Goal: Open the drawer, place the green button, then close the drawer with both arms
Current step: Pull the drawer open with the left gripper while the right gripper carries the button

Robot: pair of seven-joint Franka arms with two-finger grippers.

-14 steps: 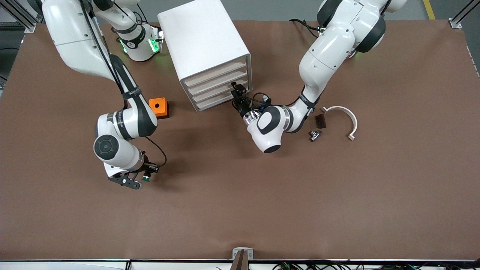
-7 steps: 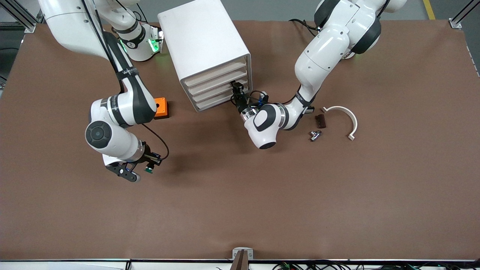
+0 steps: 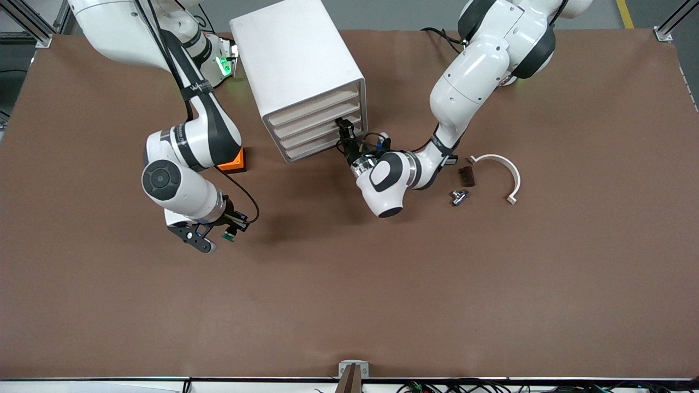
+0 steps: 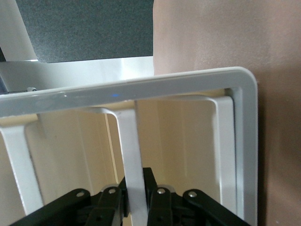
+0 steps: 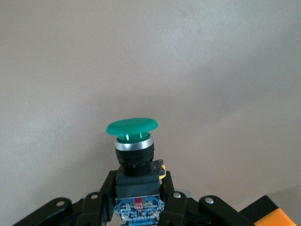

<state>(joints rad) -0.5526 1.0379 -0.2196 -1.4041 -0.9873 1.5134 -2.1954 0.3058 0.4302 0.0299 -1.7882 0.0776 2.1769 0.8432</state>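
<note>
The white cabinet [image 3: 297,60] stands at the table's edge by the robots, its four drawer fronts level with one another. My left gripper [image 3: 344,126] is at a lower drawer [image 3: 314,136], at the end toward the left arm. In the left wrist view the gripper [image 4: 136,200] is shut on that drawer's thin white front edge [image 4: 131,155]. My right gripper [image 3: 218,239] holds the green-capped button [image 3: 228,236] above bare table, over a spot nearer the front camera than the orange box [image 3: 236,159]. The right wrist view shows the gripper [image 5: 138,200] shut on the button's black body [image 5: 134,141].
A white curved bracket [image 3: 505,169], a small dark part [image 3: 466,176] and a small metal part [image 3: 457,196] lie toward the left arm's end, beside the left forearm. The orange box's corner shows in the right wrist view [image 5: 277,219].
My right gripper has carried the button toward the cabinet and away from the front camera. My left gripper moved in onto the drawer's front edge and has since stayed there.
</note>
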